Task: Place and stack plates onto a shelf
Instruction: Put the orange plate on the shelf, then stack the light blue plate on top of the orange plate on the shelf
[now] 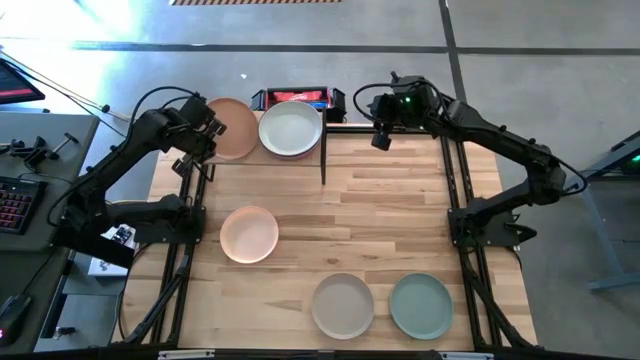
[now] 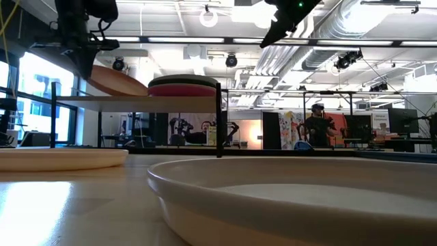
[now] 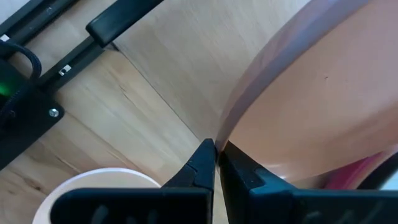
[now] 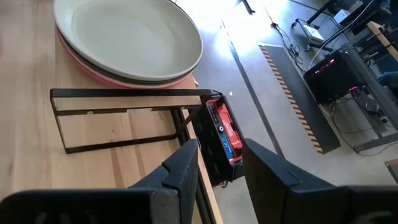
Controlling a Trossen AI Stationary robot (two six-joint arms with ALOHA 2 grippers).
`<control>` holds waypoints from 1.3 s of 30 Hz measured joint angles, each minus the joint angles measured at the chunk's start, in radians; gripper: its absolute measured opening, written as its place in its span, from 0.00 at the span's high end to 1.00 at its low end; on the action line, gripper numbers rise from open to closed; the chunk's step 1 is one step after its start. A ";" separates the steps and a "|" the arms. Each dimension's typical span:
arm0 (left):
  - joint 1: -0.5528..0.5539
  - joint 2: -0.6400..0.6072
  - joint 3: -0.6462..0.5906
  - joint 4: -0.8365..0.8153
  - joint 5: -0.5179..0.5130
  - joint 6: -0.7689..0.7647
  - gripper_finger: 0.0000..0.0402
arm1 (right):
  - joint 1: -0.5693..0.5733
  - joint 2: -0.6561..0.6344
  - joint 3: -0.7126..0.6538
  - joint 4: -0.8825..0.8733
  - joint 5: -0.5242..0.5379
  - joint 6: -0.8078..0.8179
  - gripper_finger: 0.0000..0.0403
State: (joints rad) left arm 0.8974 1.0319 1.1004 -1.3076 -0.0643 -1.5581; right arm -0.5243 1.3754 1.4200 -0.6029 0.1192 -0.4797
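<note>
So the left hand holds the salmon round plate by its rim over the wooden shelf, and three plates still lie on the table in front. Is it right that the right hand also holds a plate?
No. The right hand holds nothing: its fingers stand open beside the light-wood shelf, as the right wrist view shows. The rest is right: the left hand pinches the salmon round plate.

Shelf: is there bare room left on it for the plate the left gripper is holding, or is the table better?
The shelf is crowded: the white-topped stack fills its right half, and the left gripper holds the salmon plate tilted over the left half. Widest bare table lies between the shelf, the peach plate and the beige and green plates.
</note>
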 joint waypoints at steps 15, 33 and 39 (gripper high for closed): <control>0.019 0.029 0.000 -0.003 0.017 0.044 0.94 | 0.000 0.000 0.000 -0.018 0.000 -0.001 0.73; 0.019 0.029 0.000 -0.004 0.091 0.114 0.83 | 0.000 0.000 0.000 -0.022 0.000 -0.007 0.73; 0.020 0.015 0.000 -0.004 0.140 0.330 0.83 | 0.000 0.000 0.000 -0.059 -0.007 -0.019 0.73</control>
State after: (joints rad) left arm 0.9173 1.0470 1.1006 -1.3114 0.0754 -1.2278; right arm -0.5241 1.3754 1.4200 -0.6615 0.1122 -0.4984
